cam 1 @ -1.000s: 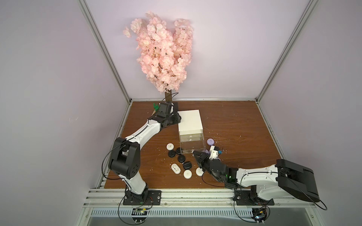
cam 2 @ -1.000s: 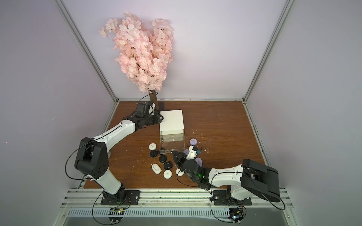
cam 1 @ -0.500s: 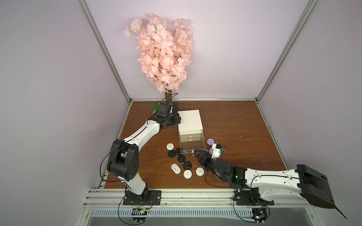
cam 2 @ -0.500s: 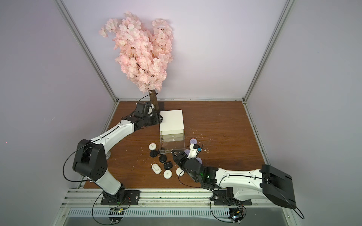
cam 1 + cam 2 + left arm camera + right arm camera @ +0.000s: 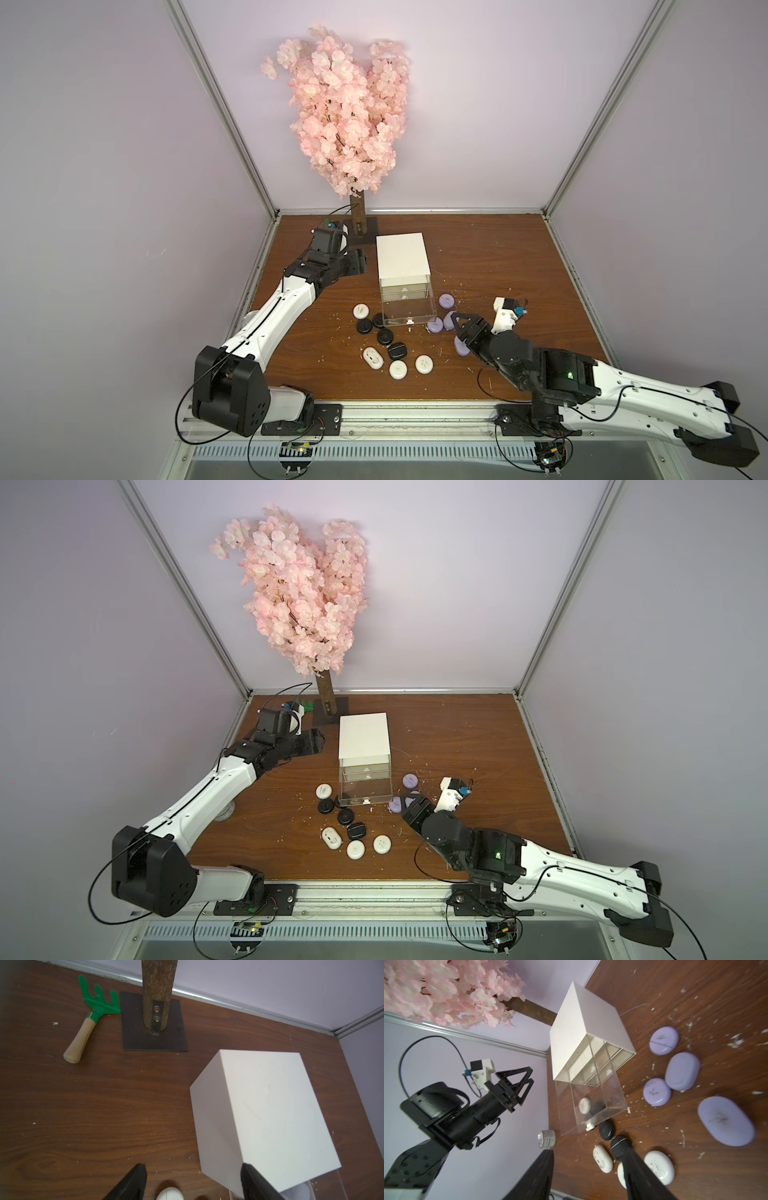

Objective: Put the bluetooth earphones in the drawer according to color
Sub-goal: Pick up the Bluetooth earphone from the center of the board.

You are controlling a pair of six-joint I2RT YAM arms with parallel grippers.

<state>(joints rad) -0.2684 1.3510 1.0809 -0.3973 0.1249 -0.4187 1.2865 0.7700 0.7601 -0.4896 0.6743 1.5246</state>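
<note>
The drawer cabinet is a white cube at mid-table, and its clear top drawer is pulled out; I see nothing inside it in both top views. White earphones and black earphones lie at the drawer's front left. Lavender earphones lie on its right side. My right gripper hovers open over the lavender ones, holding nothing. My left gripper stands open beside the cabinet's left wall, also holding nothing. A white earphone shows below its fingers.
A pink blossom tree stands on a dark base plate behind the cabinet, and a green hand rake lies beside it. A silver tin can sits near the left table edge. White crumbs litter the wood. Walls close three sides.
Both grippers have opened. My right gripper has drawn back to the right, away from the drawer's front. My left gripper has moved left and up a little.
</note>
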